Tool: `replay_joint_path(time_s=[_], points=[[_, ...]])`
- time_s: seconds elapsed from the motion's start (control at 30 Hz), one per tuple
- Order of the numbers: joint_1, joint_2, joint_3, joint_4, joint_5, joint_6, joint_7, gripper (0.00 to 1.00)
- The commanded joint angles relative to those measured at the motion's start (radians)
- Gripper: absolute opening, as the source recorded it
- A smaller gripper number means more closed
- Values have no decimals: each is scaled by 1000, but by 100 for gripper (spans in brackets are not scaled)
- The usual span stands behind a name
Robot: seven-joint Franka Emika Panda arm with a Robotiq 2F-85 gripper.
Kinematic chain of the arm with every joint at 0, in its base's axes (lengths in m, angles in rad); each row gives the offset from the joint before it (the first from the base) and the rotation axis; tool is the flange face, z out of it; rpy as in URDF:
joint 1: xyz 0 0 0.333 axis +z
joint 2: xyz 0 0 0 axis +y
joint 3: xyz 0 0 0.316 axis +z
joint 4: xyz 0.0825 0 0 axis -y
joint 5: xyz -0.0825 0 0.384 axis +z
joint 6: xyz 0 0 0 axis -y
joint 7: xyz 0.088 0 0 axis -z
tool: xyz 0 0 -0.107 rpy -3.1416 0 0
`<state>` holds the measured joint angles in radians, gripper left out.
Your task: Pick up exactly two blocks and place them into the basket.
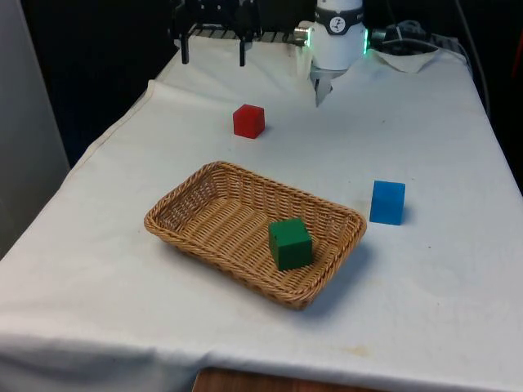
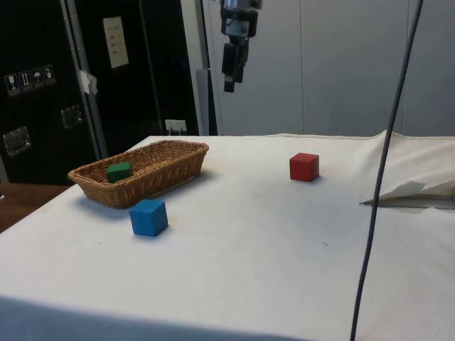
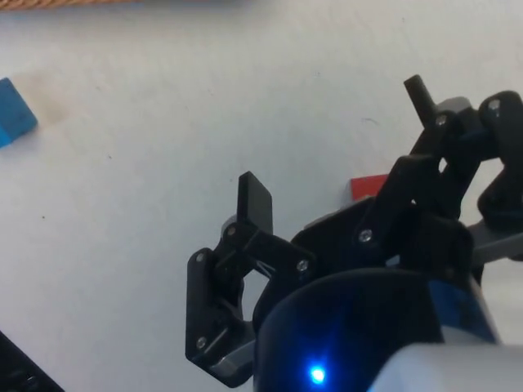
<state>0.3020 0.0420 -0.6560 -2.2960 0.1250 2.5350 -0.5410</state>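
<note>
White cloth covers a table on which a wicker basket (image 1: 196, 214) sits near the middle, with a green block (image 1: 290, 242) already lying inside it, a blue block (image 1: 387, 202) on the cloth just off the basket's end toward the front view's right, and a red block (image 1: 248, 120) farther back toward the robot. The black gripper (image 1: 212, 47) hangs high above the table, its fingers spread apart and holding nothing. With one block in, the second pick appears to be the step in hand; the next move calls for lowering the spread fingers around either the red or the blue block.
</note>
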Motion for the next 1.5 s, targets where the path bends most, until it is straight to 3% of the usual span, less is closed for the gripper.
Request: replay_joint_path(time_s=[0.0,0.03,0.23,0.3,0.33,0.4,0.53,0.57,0.6,0.83,0.87,0.93,1.1,1.13,1.17,1.2,1.43,1.47], points=[[0,-7,-5,-7,-5,2,-3,100],[-5,-26,-16,-29,-33,19,-1,100],[-8,-70,-49,-77,-70,35,-16,100],[-1,-73,-54,-77,-58,22,-23,100],[-9,-87,-61,-96,-90,41,-16,100],[-9,-97,-68,-108,-105,45,-14,100],[-9,-110,-78,-138,-130,67,-8,100],[-2,-112,-78,-131,-106,48,-22,100],[-10,-112,-83,-155,-143,82,-4,100],[-14,-109,-100,-205,-177,127,11,100],[-5,-120,-101,-205,-154,113,-6,100],[-14,-108,-103,-213,-183,133,15,100],[-16,-108,-114,-233,-198,137,30,100],[-16,-108,-115,-236,-198,137,32,100],[-8,-120,-116,-234,-174,121,11,100],[-16,-108,-117,-238,-198,135,33,100],[-12,-97,-123,-247,-183,126,63,100],[-9,-110,-123,-249,-174,120,48,100]])
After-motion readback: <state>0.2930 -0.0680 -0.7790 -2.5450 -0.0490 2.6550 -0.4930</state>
